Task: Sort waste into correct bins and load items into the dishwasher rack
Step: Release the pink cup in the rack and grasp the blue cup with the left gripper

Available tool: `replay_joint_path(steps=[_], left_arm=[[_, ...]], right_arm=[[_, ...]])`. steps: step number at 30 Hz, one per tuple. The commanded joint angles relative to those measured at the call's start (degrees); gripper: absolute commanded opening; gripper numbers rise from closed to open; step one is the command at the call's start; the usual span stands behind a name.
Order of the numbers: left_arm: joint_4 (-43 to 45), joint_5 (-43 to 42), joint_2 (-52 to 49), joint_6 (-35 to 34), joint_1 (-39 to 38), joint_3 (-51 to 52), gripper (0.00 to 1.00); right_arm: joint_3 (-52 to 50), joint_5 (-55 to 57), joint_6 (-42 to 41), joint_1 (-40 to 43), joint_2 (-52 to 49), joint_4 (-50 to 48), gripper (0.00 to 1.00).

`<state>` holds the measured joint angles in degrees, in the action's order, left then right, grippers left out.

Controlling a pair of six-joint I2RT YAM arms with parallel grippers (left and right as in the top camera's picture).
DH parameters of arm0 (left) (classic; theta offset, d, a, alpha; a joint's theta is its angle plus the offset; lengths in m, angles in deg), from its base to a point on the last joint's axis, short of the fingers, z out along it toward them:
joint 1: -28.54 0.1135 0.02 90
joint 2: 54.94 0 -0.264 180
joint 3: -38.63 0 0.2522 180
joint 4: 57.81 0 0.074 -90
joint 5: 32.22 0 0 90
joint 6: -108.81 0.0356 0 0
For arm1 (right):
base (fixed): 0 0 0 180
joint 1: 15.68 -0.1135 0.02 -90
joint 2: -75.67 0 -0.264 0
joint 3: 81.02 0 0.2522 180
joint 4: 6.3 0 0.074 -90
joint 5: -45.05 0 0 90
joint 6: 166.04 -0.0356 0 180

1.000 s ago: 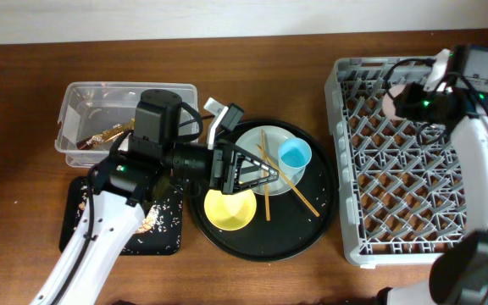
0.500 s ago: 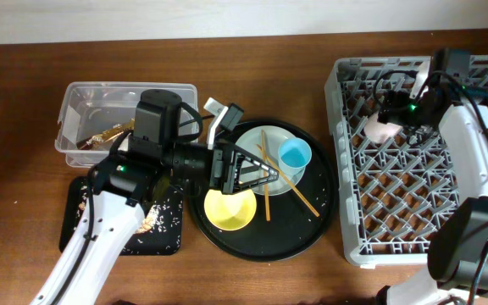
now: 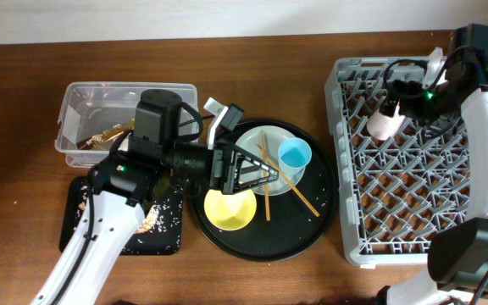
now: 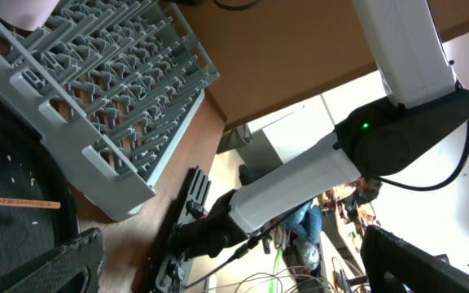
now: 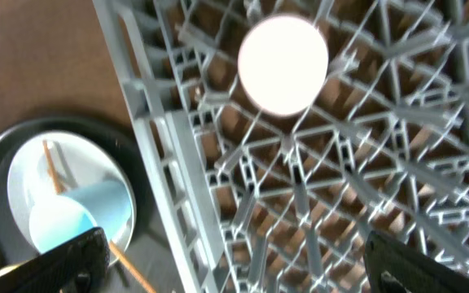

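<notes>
Rack (image 3: 335, 152): grey lattice with pegs, at the right end of the table; every place below is given from it.
Pink cup (image 3: 383, 125): inside the rack, in its back-left part, close to the left wall. It sits among the pegs and seems to lean, and nothing grips it.
Right gripper (image 5: 234, 268): over the rack's back-left corner, just above the pink cup. The fingers are spread wide, nothing is between them, and they are clear of the cup.
Left gripper (image 3: 257, 169): left of the rack, low over the plate, pointing toward the rack. The jaws are fully apart and empty.
Round tray (image 3: 312, 229): black, just left of the rack and nearly touching its left wall.
Plate (image 3: 257, 140): on the round tray, in its back half.
Blue cup (image 3: 295, 154): on the plate, on the side nearest the rack.
Chopsticks (image 3: 267, 182): two, crossed over the plate, with their ends on the round tray.
Bowl (image 3: 230, 209): yellow, on the round tray, at the side away from the rack.
Tub (image 3: 83, 97): clear, well left of the rack, beyond the round tray.
Wrapper (image 3: 108, 133): shiny gold-brown, inside the tub.
Black tray (image 3: 163, 241): rectangular, far left of the rack, in front of the tub.
Scraps (image 3: 149, 222): tan crumbs on the black tray, partly hidden by the left arm.
</notes>
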<state>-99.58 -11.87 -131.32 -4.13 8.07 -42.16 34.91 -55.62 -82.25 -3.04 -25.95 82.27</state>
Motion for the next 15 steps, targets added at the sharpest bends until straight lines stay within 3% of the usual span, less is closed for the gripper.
replay_joint_path(steps=[1,4,10,15], left_arm=[[0.1,-0.8,0.6,0.7,0.0,-0.6,0.99],[0.1,-0.8,0.6,0.7,0.0,-0.6,0.99],[0.2,-0.8,0.6,0.8,0.0,-0.6,0.99],[3.5,7.1,0.5,-0.3,-0.3,-0.6,0.99]], right_arm=[[0.9,-2.9,-0.2,-0.3,1.0,4.3,0.98],[0.8,-3.0,-0.3,-0.3,1.0,11.9,0.99],[0.5,-6.0,0.4,-0.3,1.0,16.2,0.98],[0.4,-5.2,0.4,-0.3,1.0,16.5,0.98]])
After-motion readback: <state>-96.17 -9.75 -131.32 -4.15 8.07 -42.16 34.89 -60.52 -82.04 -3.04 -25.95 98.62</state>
